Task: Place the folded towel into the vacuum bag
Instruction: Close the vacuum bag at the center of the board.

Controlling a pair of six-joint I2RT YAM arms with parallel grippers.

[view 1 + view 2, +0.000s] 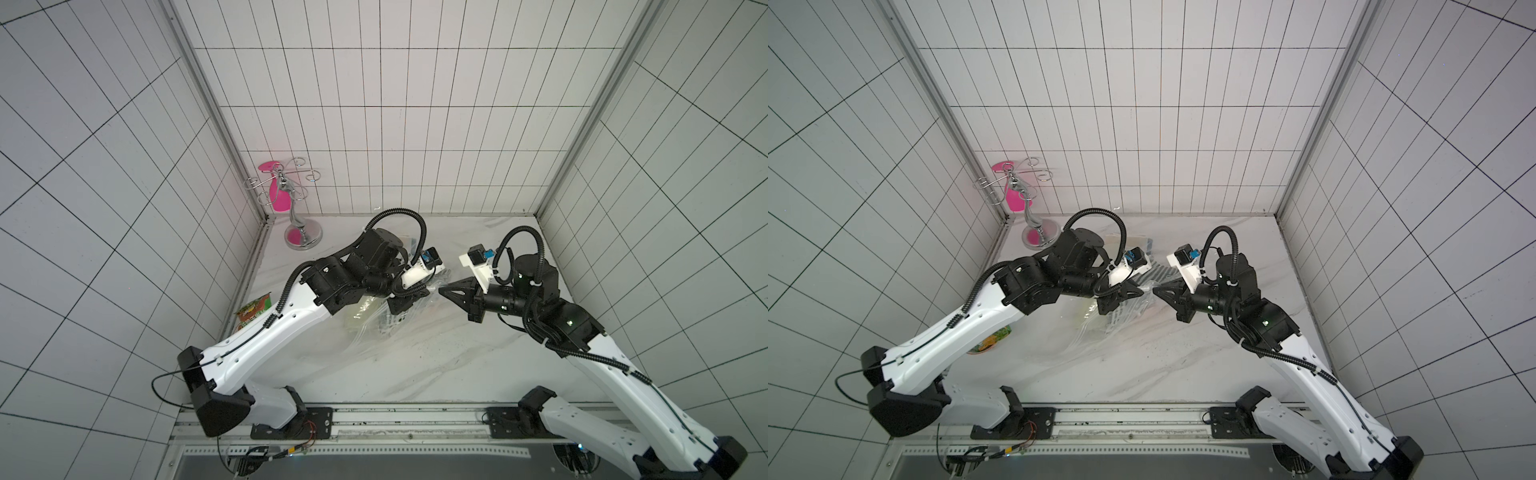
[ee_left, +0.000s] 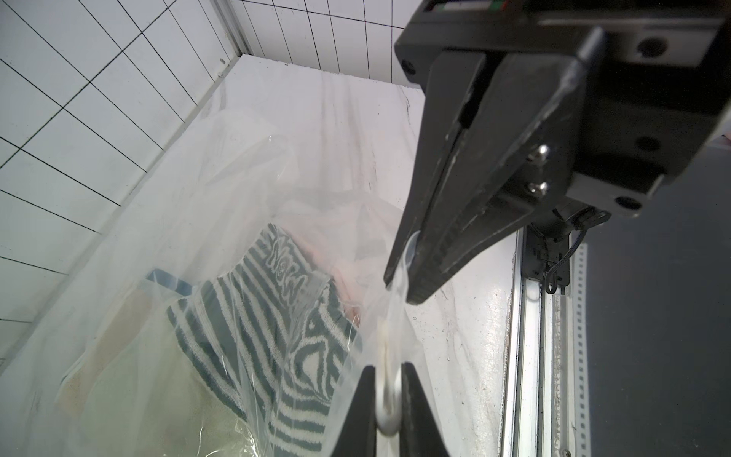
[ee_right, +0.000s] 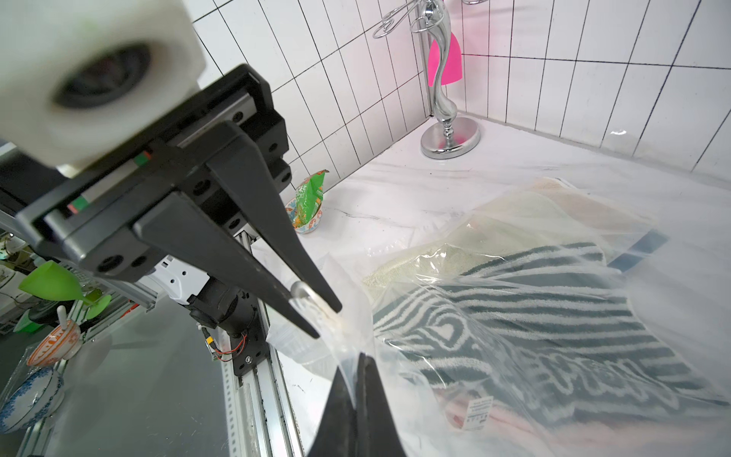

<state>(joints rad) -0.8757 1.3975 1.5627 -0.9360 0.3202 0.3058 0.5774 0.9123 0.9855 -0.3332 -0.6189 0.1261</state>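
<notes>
The vacuum bag (image 1: 376, 328) (image 1: 1121, 322) lies crumpled mid-table as clear, glossy plastic. Through its plastic shows the folded towel (image 2: 277, 316) (image 3: 534, 316), striped dark green and white, lying on a cream cloth (image 3: 455, 253) with a pink one beneath. My left gripper (image 2: 385, 370) (image 1: 426, 291) is shut on the white slider clip (image 2: 385, 399) (image 3: 302, 292) at the bag's edge. Close beside it, my right gripper (image 3: 358, 358) (image 1: 442, 291) is shut on the same edge of plastic. The two sets of fingertips nearly meet above the bag.
A chrome stand (image 1: 303, 237) (image 3: 449, 134) with a pink piece is in the far left corner. A green and orange snack packet (image 1: 253, 311) (image 3: 308, 201) leans by the left wall. Tiled walls enclose three sides; the metal rail (image 1: 399, 419) runs along the front.
</notes>
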